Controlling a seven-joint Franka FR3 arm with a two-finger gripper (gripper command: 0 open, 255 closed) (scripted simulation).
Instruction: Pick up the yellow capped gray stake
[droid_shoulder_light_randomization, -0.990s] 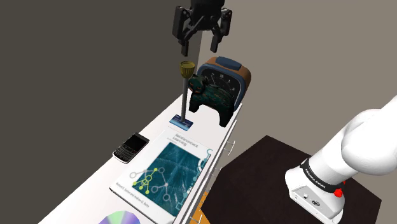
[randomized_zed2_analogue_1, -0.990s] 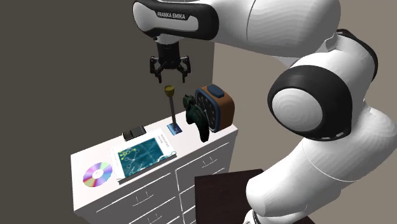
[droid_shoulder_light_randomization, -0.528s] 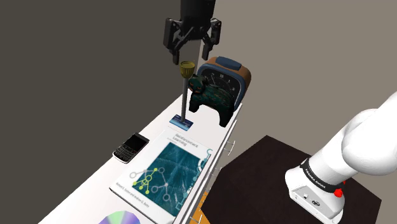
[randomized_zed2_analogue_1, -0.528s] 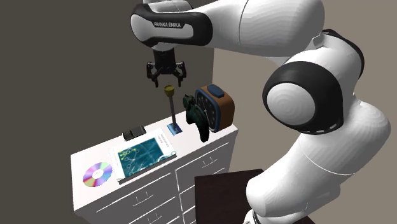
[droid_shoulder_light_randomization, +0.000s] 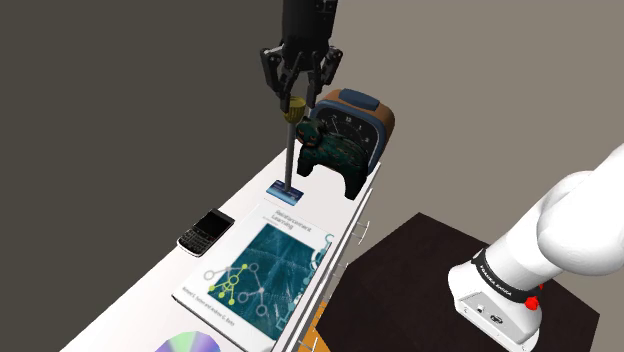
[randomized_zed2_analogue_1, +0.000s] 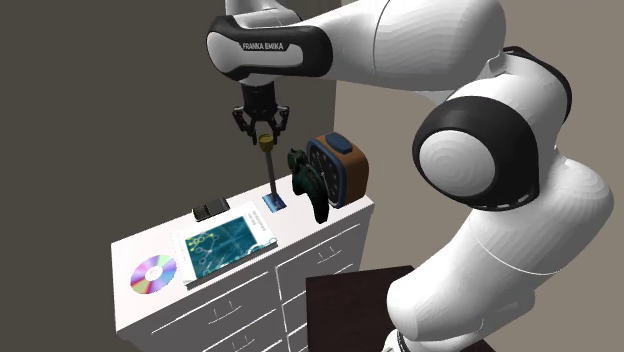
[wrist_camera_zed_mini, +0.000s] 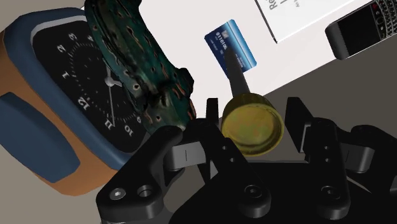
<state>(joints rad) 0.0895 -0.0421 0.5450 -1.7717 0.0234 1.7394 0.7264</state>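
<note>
Compared with 1 second ago, the gripper (droid_shoulder_light_randomization: 296, 96) has come down from well above the stake (droid_shoulder_light_randomization: 291, 150) and also turned a little; now its 2 fingers stand at the level of the yellow cap (wrist_camera_zed_mini: 250, 124), 1 on each side of it. In the wrist view the fingers are still apart and the cap sits in the gap between them; 1 finger looks very near to the cap, the other has a clear space, so I judge that the claw holds nothing yet.

The stake itself has not moved; it stands upright on a blue card (droid_shoulder_light_randomization: 284, 190) on top of the white dresser (randomized_zed2_analogue_1: 330, 225), just beside the dark green figure (droid_shoulder_light_randomization: 335, 155) and the clock (droid_shoulder_light_randomization: 360, 120); the phone (droid_shoulder_light_randomization: 205, 232) and the book (droid_shoulder_light_randomization: 260, 265) lie nearer to the camera and are not disturbed.

For the task this means the approach looks finished; what remains is to close the fingers on the cap and to lift. The cap is round and a little off-centre in the gap, so it may slip or the thin stake may tip toward the figure when the fingers meet it.
</note>
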